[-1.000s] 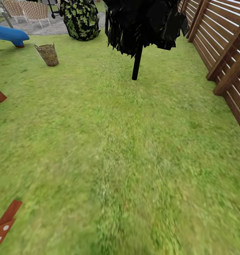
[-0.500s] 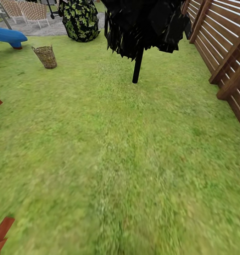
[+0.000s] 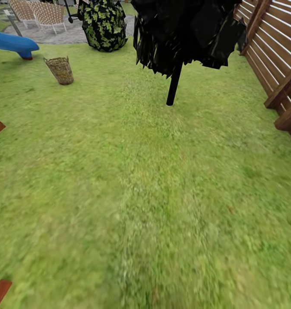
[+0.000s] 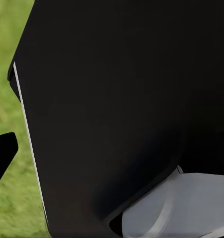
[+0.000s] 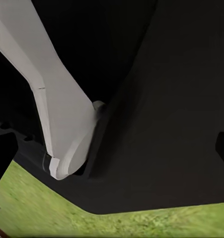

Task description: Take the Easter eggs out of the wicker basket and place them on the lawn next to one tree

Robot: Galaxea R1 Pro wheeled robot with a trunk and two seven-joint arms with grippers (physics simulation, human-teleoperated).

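One wicker basket point(image 3: 59, 70) ahead on your lawn point(image 3: 132, 193), no eggs visible.
You can't tell either gripper's state; wrist views face dark robot body. Basket sits far off, beside blue slide point(image 3: 13, 43).

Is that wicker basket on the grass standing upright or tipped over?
Upright: the wicker basket stands on the lawn, open rim upward, near the blue slide.

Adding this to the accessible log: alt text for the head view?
Wide green lawn seen from above, with a wicker basket standing far left near a blue slide. A black-leaved tree stands ahead, a wooden fence at right.
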